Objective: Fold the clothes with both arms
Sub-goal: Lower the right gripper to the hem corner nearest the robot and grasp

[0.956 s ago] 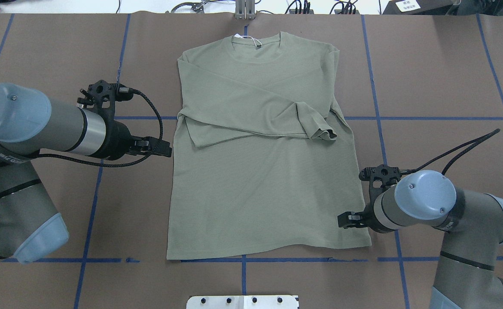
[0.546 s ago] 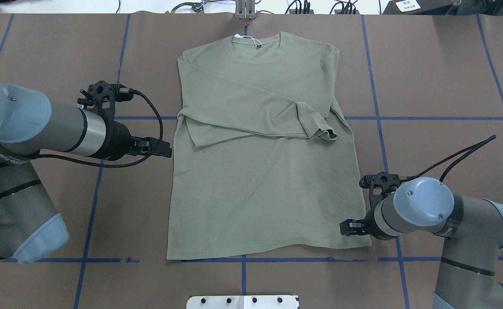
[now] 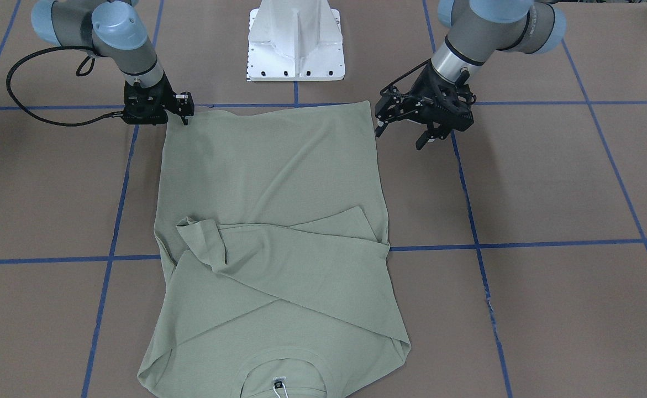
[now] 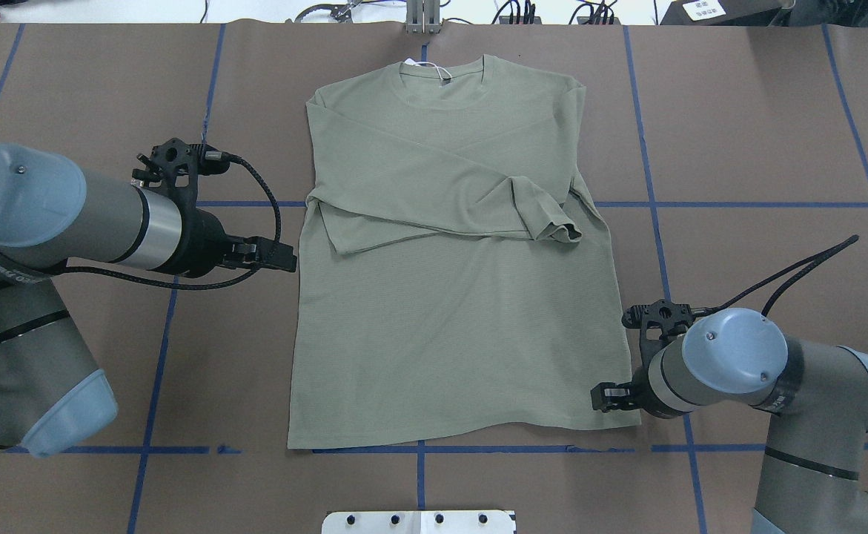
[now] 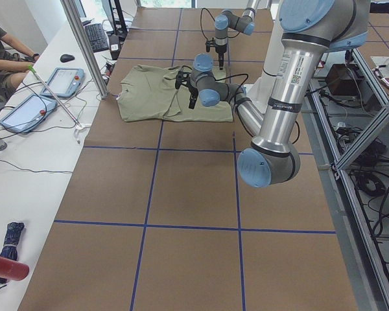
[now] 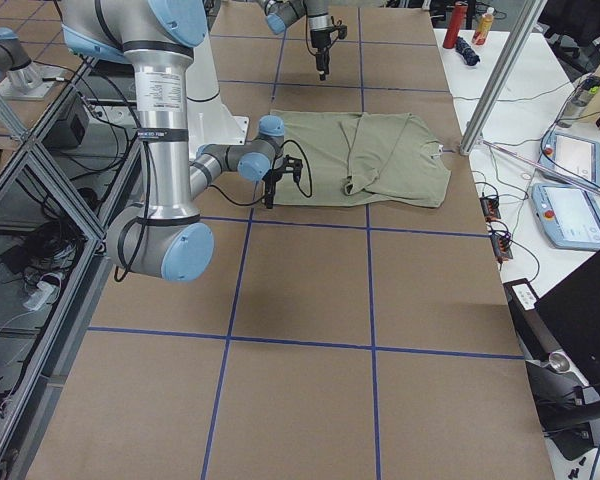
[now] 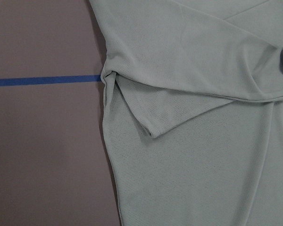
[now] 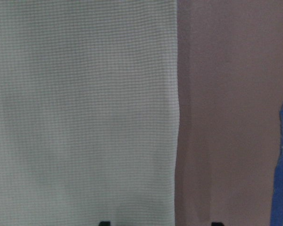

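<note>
I am holding the right gripper (image 4: 598,397), jaws apart, astride the near hem corner of the sage shirt (image 4: 448,341), which is lying flat on the brown table (image 4: 760,133). The left gripper (image 3: 399,138), also spread, is hovering beside its left edge, with the sleeves (image 4: 434,196) crossing farther back.

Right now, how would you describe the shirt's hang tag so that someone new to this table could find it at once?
On the brown table a pale green shirt lies flat in the middle, with its round collar at the edge far from the robot. The tag sits at that collar on a thin looped string. It is small and is the only white thing on the shirt.
</note>
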### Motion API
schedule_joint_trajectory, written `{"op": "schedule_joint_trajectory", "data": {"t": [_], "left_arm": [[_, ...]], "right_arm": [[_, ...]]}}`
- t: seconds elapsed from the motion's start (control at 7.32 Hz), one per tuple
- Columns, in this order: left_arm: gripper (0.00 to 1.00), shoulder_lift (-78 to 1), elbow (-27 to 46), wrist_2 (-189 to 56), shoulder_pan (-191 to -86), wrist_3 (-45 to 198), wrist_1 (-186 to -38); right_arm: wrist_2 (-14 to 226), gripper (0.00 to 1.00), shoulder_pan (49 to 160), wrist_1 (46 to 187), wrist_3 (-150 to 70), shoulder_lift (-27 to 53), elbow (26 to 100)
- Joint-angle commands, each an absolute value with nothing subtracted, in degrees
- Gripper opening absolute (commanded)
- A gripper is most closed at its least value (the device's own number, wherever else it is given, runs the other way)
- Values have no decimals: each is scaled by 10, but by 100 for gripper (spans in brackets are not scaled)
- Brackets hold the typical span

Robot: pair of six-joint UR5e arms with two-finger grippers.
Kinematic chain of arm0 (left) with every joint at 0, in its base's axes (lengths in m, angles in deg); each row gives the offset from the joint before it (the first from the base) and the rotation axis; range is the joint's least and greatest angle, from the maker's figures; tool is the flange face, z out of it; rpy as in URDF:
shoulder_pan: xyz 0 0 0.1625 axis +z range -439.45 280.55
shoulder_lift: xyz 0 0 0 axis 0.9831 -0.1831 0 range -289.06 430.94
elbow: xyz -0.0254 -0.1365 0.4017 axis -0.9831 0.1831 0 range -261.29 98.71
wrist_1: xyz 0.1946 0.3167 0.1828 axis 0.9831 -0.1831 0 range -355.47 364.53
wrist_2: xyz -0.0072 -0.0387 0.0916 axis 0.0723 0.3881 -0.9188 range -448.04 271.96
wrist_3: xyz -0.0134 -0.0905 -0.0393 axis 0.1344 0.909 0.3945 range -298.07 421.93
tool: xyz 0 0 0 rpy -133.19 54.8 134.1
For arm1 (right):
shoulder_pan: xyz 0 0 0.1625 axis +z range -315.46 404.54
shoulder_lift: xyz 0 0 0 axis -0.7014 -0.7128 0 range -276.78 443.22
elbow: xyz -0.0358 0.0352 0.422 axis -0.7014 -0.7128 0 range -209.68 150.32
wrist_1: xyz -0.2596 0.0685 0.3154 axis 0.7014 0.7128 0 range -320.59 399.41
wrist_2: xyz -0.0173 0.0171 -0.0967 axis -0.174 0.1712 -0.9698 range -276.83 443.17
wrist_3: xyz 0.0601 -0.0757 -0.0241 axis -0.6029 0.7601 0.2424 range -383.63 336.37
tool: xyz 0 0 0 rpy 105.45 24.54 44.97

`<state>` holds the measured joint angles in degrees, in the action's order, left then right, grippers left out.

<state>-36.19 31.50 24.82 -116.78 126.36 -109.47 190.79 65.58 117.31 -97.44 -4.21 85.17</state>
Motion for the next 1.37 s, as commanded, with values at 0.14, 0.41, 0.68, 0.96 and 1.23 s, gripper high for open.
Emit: {"op": "schedule_joint_trajectory", "data": {"t": [0.14, 0.41, 0.68, 0.96, 1.23], "left_arm": [[100, -360, 324, 248, -1169, 1264, -1095], [100, -360, 324, 248, -1169, 1264, -1095], [100, -360, 324, 248, -1169, 1264, -1094], [100, -360, 323, 248, -1169, 1264, -1093], [100, -327, 332, 237, -1149, 1338, -1093]], "right_arm": [[1910, 44, 654, 1173, -975, -46, 853], [1908, 10, 652, 1173, -975, -46, 854], [1909, 0, 653, 1173, -975, -46, 867], [1910, 0, 653, 1173, -975, -48, 895], [1906, 0, 655, 1173, -989, -48, 905]]}}
